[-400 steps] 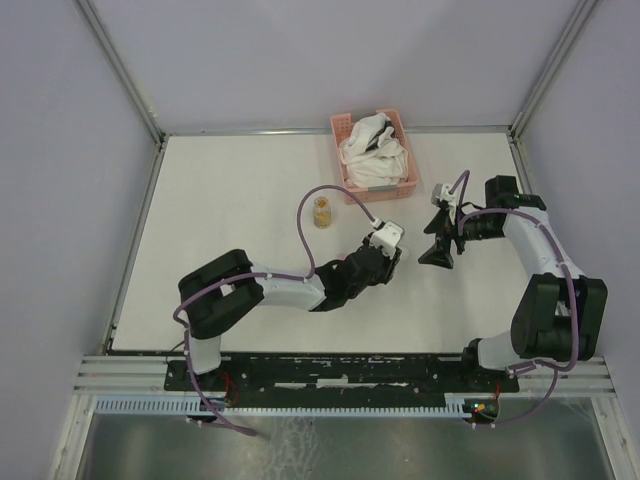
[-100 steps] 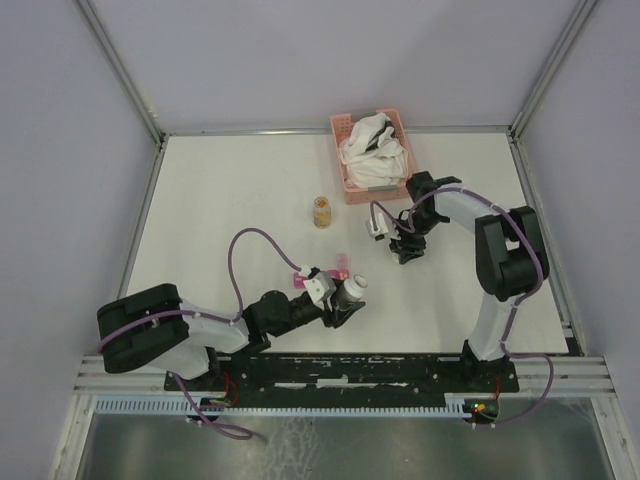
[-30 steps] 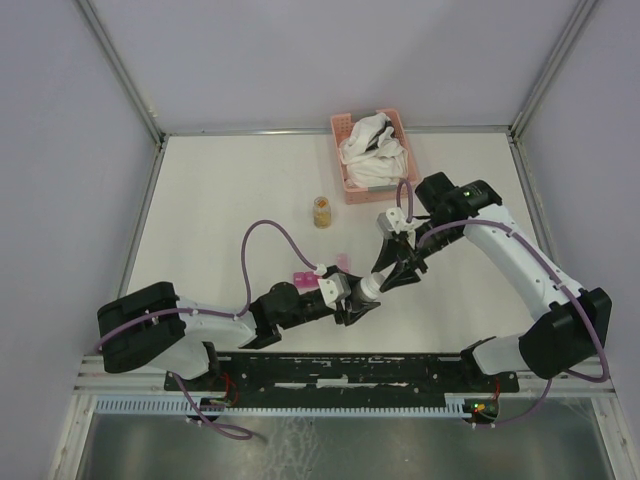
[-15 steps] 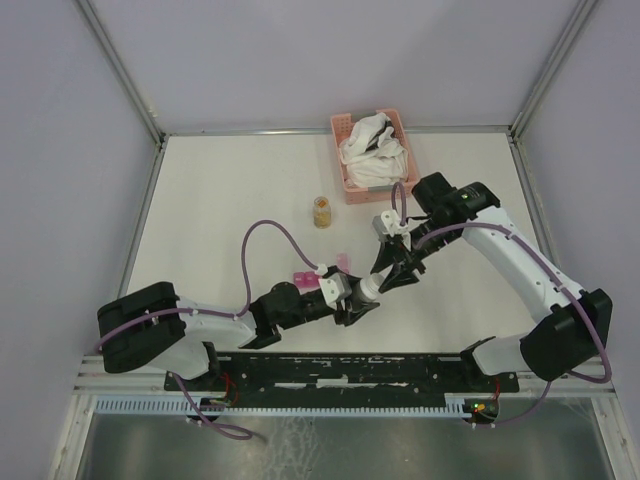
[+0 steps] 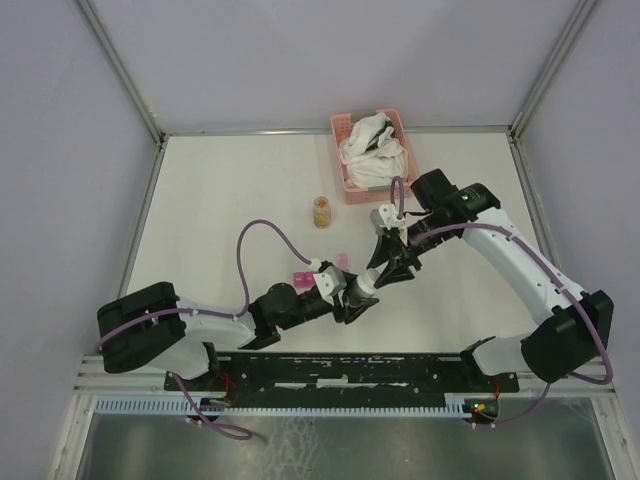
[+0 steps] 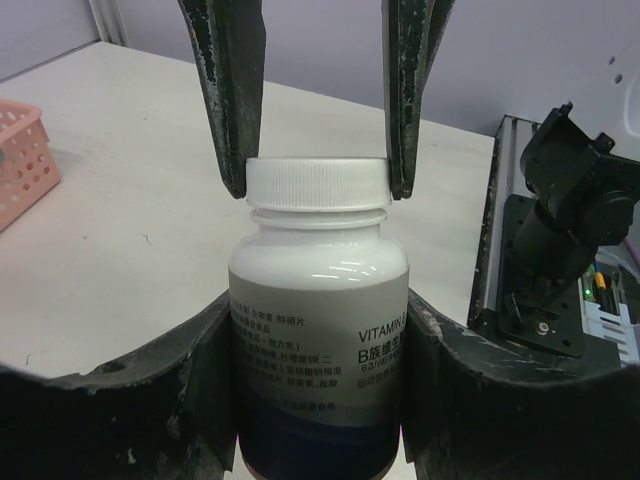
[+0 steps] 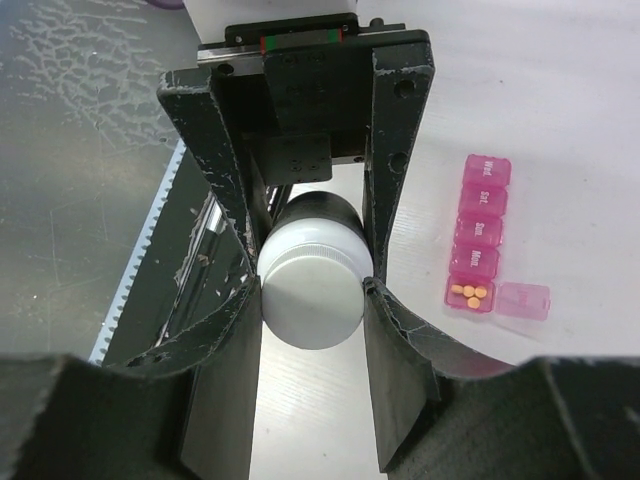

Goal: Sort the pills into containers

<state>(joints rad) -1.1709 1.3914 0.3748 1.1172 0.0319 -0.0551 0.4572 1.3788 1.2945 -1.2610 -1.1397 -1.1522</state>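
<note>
Your left gripper (image 6: 318, 335) clamps the vitamin bottle (image 6: 318, 275) steady while your right gripper (image 7: 313, 300) pinches its white cap (image 6: 318, 182), likely to unscrew it; the pink pill box (image 7: 478, 240) lies just beside

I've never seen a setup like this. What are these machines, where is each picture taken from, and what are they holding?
Two robot arms are bolted to a table. One picture looks down from above; the other two come from cameras on each wrist. The left gripper clasps a white bottle by its body, and the right gripper pinches its cap. On the table lie a pink pill box, one compartment open with orange pills, a small amber jar, and a pink basket of white cloths.
</note>
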